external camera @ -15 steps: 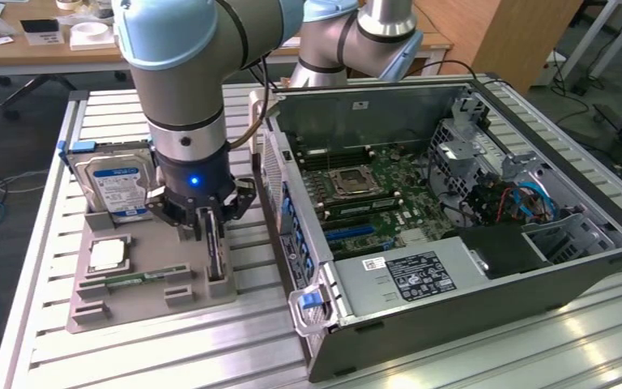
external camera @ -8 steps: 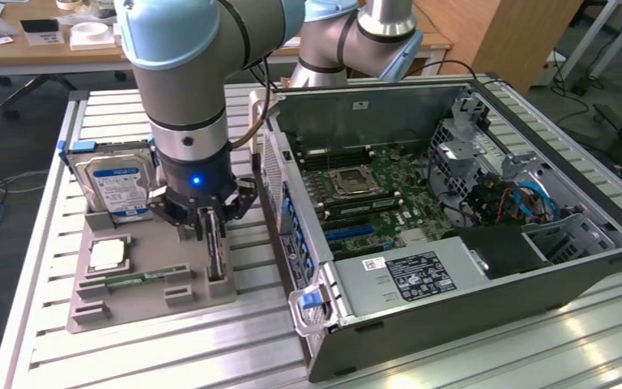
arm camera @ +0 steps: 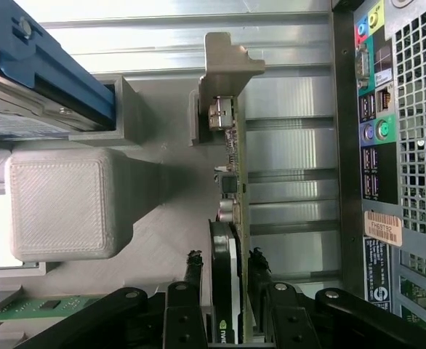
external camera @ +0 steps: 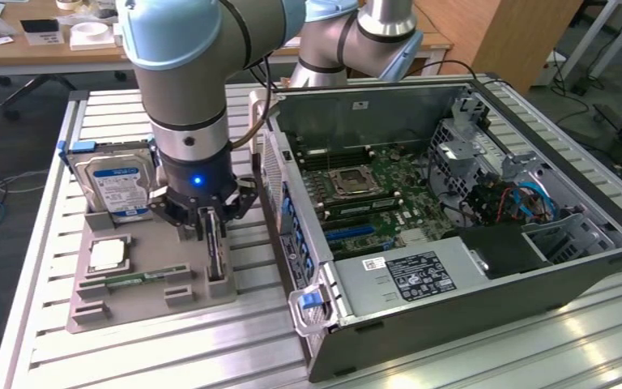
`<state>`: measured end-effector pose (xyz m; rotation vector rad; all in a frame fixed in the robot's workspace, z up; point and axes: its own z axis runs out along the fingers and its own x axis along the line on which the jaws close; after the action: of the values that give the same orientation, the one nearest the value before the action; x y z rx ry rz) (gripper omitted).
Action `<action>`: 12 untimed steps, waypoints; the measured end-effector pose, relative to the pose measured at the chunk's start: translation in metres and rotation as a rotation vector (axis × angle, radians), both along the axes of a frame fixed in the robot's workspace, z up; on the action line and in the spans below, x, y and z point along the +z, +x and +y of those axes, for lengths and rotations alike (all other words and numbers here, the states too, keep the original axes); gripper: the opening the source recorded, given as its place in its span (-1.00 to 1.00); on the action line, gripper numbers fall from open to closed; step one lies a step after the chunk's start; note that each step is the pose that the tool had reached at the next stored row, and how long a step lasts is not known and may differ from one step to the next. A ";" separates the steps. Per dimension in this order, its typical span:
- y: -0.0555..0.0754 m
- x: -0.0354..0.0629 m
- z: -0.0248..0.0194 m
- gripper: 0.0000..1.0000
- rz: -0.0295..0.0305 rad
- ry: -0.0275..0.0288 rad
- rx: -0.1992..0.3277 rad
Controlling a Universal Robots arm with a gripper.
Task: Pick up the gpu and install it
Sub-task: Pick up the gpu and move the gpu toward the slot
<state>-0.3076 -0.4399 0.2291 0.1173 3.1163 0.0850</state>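
- Straddling the gpu [arm camera: 227, 240], the gripper [arm camera: 226, 265] hangs with jaws spread, narrow gaps showing either side.
- Standing on edge in the grey holder [external camera: 149, 300] on the counter [external camera: 127, 356], the gpu leaves both faces reachable.

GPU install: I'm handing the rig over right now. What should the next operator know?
Pincer: low over the gpu, with the card's top edge between its two sides. Whether it grips is unclear.
Gpu: standing on edge in its slot of the gray holder, beside the open computer case.
Done: the pincer is at the card.
Left: the card is not yet lifted out and not installed in the case.
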 end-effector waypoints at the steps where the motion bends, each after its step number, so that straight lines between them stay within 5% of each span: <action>1: 0.000 0.0000 0.0000 -0.22 0.0000 0.0000 0.000; 10: 0.000 0.0000 0.0000 -0.22 0.0000 0.0000 0.000; 12: 0.000 0.0000 0.0000 -0.38 0.0002 0.0000 0.000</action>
<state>-0.3076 -0.4399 0.2292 0.1170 3.1165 0.0850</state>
